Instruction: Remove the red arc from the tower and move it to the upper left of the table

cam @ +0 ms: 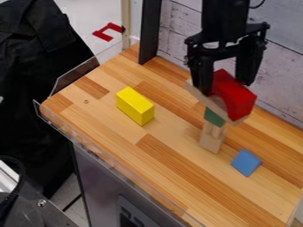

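Looks like robotics lab: black robot arm (226, 17) over wooden tabletop (172, 155), yellow toy block (135, 105).

A wooden tabletop (172, 166) in light and darker brown strips carries a yellow rectangular block (135, 106) at left, an upright pale wooden block (210, 142) at right, and, nearer and farther right, a small flat-faced blue block (246, 162).

Arm (225, 17) cut off by the top edge, red arc (235, 94) partly hidden behind the hand (225, 88).
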### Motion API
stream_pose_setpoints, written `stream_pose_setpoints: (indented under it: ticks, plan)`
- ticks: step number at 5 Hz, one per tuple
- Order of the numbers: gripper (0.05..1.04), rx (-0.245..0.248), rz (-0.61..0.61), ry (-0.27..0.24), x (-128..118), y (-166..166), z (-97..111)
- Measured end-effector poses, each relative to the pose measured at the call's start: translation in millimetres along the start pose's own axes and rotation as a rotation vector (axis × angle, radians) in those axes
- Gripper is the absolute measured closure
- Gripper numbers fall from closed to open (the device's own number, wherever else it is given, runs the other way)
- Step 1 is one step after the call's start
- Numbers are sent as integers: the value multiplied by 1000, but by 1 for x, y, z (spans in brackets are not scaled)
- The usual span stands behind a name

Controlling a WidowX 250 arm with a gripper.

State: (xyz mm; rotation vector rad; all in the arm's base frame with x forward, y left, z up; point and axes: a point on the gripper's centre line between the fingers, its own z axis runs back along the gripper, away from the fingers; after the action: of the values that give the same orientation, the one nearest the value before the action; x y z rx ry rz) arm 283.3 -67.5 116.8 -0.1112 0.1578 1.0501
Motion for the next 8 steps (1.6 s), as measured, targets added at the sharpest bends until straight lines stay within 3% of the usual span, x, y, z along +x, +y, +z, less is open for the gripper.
stream_pose_setpoints:
  ticks: [1, 2, 4, 5, 6, 8]
  plan:
    - [390, 9, 13, 9, 0, 1, -7]
    - [546, 0, 13, 7, 0, -1, -6]
    - [548, -9, -4, 3, 3, -5, -5]
    - [548, 12, 0, -6, 8, -2, 3]
    - [548, 4, 93, -45, 34, 12, 25]
    - [548, -97, 285, -25, 97, 48, 65]
